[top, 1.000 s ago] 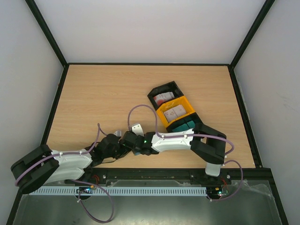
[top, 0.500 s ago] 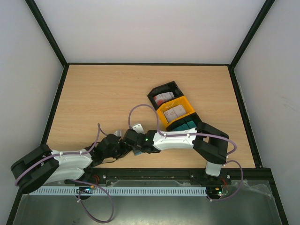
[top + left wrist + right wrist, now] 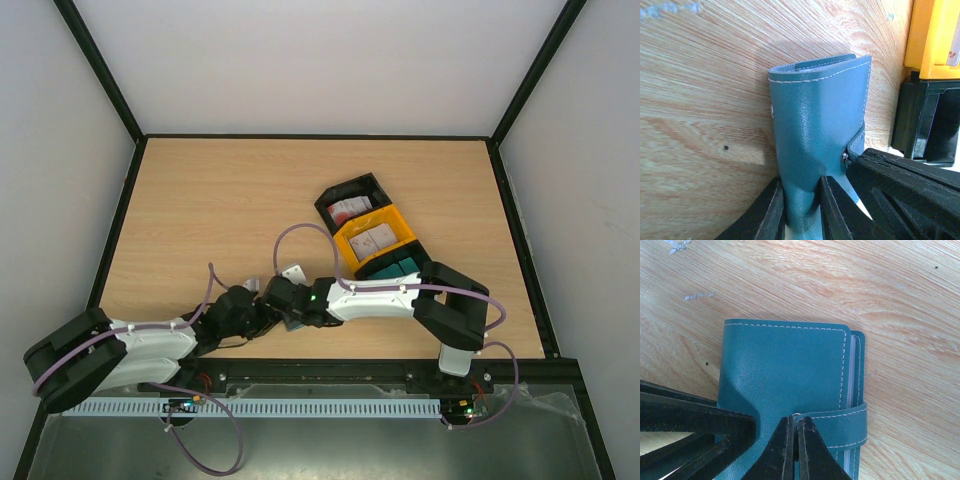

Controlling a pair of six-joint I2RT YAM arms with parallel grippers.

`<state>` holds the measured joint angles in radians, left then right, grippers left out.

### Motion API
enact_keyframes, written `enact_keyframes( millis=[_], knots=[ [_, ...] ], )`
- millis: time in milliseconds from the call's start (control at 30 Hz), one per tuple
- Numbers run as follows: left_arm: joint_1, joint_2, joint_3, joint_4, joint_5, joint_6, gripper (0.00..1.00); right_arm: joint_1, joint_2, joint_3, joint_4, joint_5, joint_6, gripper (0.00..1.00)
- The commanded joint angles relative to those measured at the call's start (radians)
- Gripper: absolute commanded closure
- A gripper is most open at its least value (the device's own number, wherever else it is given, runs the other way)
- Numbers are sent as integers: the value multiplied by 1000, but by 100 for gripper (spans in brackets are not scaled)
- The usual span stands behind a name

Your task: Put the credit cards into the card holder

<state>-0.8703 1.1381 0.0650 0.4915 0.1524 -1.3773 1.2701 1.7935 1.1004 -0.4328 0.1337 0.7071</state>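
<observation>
The teal card holder [image 3: 815, 130] is folded shut and lies flat on the wood table. My left gripper [image 3: 801, 182] is shut on its lower part. My right gripper [image 3: 796, 420] is shut on the end of the snap tab [image 3: 840, 427], which wraps over the holder's [image 3: 785, 365] open edge. In the top view both grippers, left [image 3: 260, 313] and right [image 3: 283, 300], meet near the table's front middle and hide most of the holder. White credit cards with red marks [image 3: 347, 210] lie in the black bin. Two other white cards lie in the yellow bin.
The three-bin tray sits to the right of centre: black bin [image 3: 328, 198], yellow bin [image 3: 349, 247], dark-green bin [image 3: 388, 268]. The yellow bin's wall [image 3: 935, 35] is close to the holder's right. A small white piece [image 3: 293, 272] shows just behind the grippers.
The right arm's elbow has shifted a little to the right. The card holder stays pinched by both grippers.
</observation>
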Motion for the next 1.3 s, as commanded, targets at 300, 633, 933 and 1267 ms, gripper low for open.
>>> enact_keyframes(
  millis=[300,633,933,1267],
  knots=[
    [-2,51,-27,-155,-53,12,78,11,28,18,17,31,126,96],
    [-2,52,-28,-153,-53,12,78,11,-3,8,42,7,133,88],
    [-2,57,-28,-151,-53,14,78,11,0,5,14,22,138,98],
    [-2,51,-29,-155,-51,12,78,11,-36,31,-18,82,115,85]
  ],
)
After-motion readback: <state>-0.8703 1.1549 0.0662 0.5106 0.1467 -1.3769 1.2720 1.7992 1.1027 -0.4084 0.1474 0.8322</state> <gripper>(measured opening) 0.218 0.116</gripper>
